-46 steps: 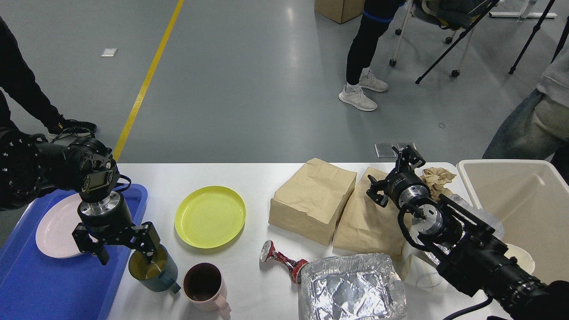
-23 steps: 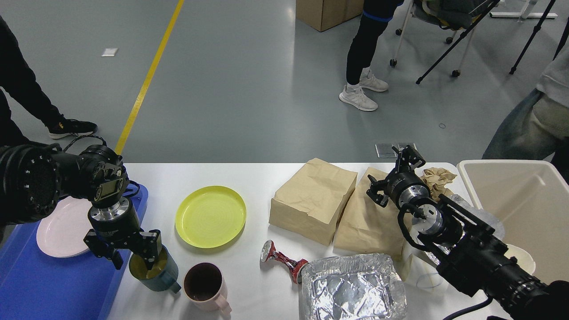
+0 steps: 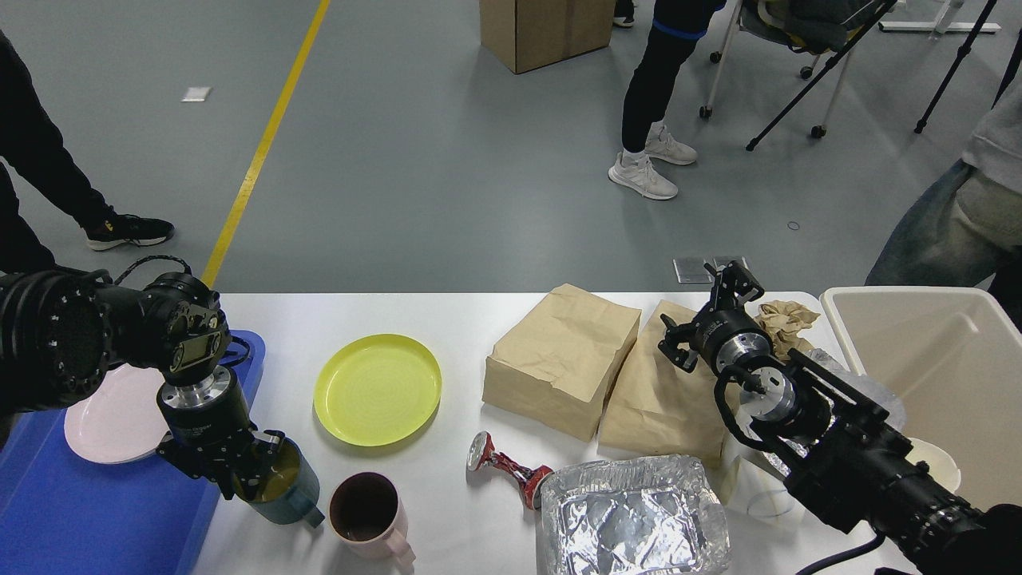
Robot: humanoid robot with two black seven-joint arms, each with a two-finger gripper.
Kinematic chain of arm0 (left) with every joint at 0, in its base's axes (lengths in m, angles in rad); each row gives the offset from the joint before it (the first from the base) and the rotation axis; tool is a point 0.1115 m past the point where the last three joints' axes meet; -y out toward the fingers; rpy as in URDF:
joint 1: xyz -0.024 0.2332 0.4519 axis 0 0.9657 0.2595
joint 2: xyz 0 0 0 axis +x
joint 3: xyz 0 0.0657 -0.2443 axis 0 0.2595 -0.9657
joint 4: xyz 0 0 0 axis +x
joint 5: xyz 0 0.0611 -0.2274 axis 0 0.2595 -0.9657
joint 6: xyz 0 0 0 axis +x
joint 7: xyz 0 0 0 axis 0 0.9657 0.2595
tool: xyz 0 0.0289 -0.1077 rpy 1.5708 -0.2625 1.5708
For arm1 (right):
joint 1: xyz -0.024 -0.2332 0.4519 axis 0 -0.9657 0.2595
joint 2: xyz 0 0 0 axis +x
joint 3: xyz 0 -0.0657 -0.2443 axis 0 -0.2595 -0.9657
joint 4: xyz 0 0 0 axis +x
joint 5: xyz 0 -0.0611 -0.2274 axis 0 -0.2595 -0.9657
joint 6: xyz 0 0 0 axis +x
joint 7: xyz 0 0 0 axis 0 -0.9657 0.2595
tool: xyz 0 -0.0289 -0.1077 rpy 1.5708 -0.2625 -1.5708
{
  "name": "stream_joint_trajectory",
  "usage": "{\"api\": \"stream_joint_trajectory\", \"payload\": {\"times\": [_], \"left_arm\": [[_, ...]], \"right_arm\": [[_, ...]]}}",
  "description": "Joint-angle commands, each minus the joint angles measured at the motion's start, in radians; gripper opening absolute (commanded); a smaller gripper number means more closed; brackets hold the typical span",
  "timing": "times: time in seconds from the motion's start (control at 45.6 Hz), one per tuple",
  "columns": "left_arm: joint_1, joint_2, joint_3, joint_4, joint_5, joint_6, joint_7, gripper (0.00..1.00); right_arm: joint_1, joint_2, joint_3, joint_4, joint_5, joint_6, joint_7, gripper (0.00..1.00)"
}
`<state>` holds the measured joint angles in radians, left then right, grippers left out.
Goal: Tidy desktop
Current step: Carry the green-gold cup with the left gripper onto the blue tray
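Pinching the teal mug's (image 3: 279, 487) rim, left pincer (image 3: 243, 471) (pink plate (image 3: 112, 415) on blue tray (image 3: 80, 511)).

on the tabletop (image 3: 447, 319) i saw a tray (image 3: 96, 519) at far left holding a plate (image 3: 112, 419), two mugs (image 3: 287, 487) (image 3: 369, 515) beside it, a second plate (image 3: 377, 389) behind them, paper bags (image 3: 563, 359) right of centre, a foil container (image 3: 635, 519) in front, and a bin (image 3: 942, 375) far right.

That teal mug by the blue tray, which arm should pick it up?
The left arm, probably. Its claw is already down at the rim of the teal mug, right beside the blue tray. The right claw is far across the desktop, above the brown paper bags.
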<state>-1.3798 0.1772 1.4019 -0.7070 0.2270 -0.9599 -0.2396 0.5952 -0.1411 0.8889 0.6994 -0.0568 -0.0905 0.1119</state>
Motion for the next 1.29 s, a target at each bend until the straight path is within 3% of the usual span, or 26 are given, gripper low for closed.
{"api": "stream_joint_trajectory", "payload": {"times": [0.0,0.197,0.504,0.899,1.14,1.271], "left_arm": [[0.001,-0.001,0.000,0.000,0.000,0.000,0.000,0.19],[-0.004,0.008,-0.001,0.000,0.000,0.000,0.000,0.00],[-0.047,0.030,0.003,-0.005,0.002,0.000,-0.003,0.00],[-0.245,0.185,0.028,-0.100,0.008,0.000,-0.001,0.00],[-0.226,0.341,0.049,-0.080,0.006,0.000,-0.004,0.00],[-0.141,0.416,0.040,-0.013,0.006,0.000,-0.006,0.00]], "right_arm": [[0.000,0.000,-0.001,0.000,0.000,0.000,0.000,1.00],[0.000,0.000,-0.001,0.000,0.000,0.000,0.000,1.00],[0.000,0.000,0.001,0.000,0.000,0.000,0.000,1.00],[0.000,0.000,-0.001,0.000,0.000,0.000,0.000,1.00],[0.000,0.000,-0.001,0.000,0.000,0.000,0.000,1.00],[0.000,0.000,-0.001,0.000,0.000,0.000,0.000,1.00]]}}
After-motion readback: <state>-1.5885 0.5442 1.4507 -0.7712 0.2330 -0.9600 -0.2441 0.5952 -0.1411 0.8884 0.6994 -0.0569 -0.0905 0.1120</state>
